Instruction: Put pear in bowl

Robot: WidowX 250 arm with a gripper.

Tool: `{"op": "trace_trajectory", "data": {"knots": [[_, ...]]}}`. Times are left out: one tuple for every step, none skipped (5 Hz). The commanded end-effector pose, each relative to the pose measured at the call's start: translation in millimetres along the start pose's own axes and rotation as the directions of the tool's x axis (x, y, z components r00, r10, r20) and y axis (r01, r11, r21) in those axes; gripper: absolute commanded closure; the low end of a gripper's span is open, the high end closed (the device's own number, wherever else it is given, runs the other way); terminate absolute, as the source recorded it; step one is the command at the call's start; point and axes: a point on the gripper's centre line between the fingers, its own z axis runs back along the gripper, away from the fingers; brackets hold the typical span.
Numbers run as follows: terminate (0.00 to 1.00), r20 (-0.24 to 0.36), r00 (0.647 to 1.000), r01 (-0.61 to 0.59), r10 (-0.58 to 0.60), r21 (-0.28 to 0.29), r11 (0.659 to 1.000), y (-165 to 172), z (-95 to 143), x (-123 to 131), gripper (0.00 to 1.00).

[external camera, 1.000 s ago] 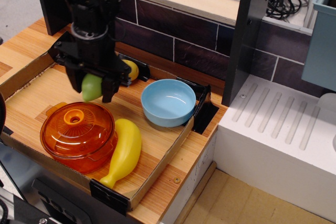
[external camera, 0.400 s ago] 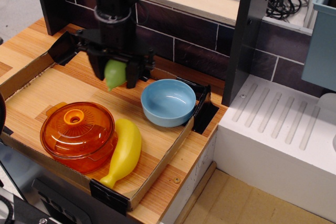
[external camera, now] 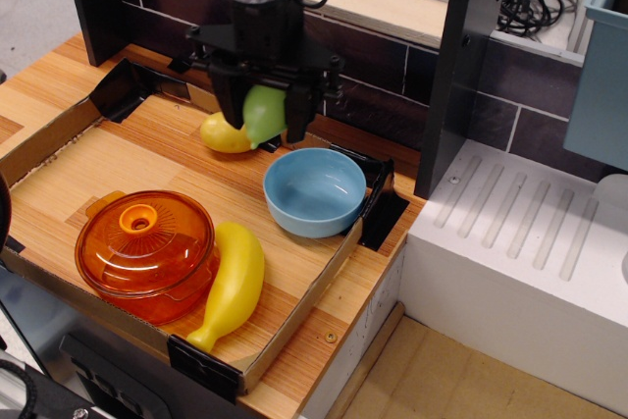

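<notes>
Holding the pear (external camera: 262,113) clamped in the gripper (external camera: 263,117), you hover just beside the bowl (external camera: 314,191) (far-left rim); centre over it before releasing.

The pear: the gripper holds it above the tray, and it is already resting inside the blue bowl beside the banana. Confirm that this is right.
Not quite. The gripper does hold the pear above the tray, but the pear is not in the blue bowl yet; it hangs in the air just behind the bowl's far-left rim. The bowl is empty. The observation.image view shows this. The banana does lie beside the bowl.
</notes>
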Motion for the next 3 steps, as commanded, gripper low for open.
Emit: {"op": "trace_trajectory", "data": {"knots": [[0.00, 0.045, 0.998, -0.042, 0.043, -0.028, 0.999, -15, -1, 13, 0.00], [0.00, 0.051, 0.998, -0.034, 0.038, -0.069, 0.997, -18, 1, 10, 0.00], [0.00, 0.086, 0.996, -0.028, 0.034, -0.074, 0.997, -12, 14, 3, 0.00]]}}
